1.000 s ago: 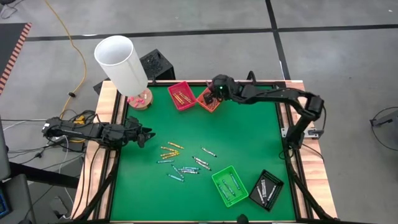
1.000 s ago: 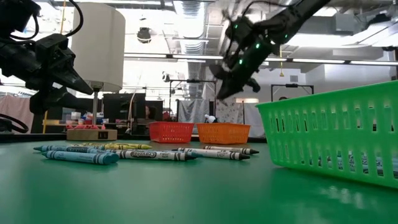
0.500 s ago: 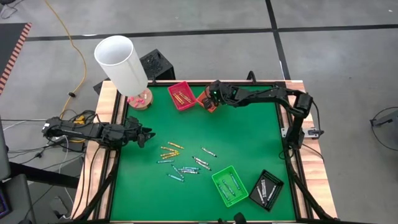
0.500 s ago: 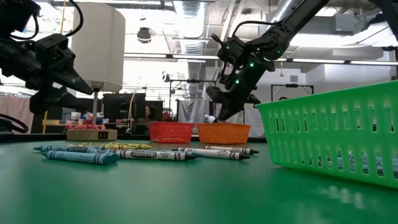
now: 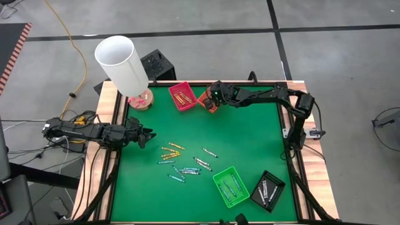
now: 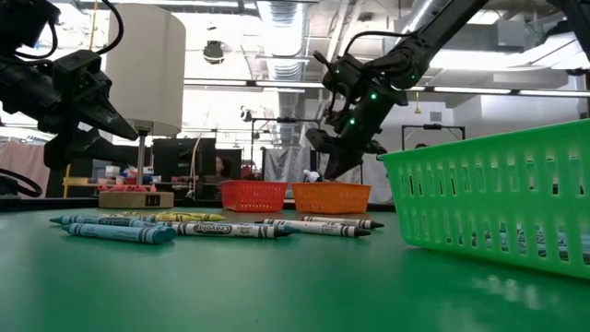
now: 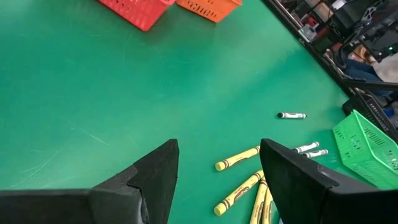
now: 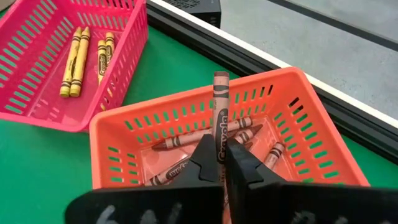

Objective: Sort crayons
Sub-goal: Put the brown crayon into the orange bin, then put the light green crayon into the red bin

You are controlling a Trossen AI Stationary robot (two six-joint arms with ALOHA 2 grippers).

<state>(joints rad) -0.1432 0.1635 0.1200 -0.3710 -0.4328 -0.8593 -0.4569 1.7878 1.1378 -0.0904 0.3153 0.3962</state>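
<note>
Now brown crayon point(image 8: 221, 118) lengthwise (gripped) above orange basket point(image 8: 311, 146)

We see the green felt worktop point(image 5: 244, 134) from above at a slant; low camera sits at surface level facing the room. Wrist cameras look close; all share the orange slotted plastic tray point(image 8: 298, 106).

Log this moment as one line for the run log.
right gripper: shut on brown crayon, over orange tray | left gripper: open, idle at left edge | loose crayons: mid-table
</note>
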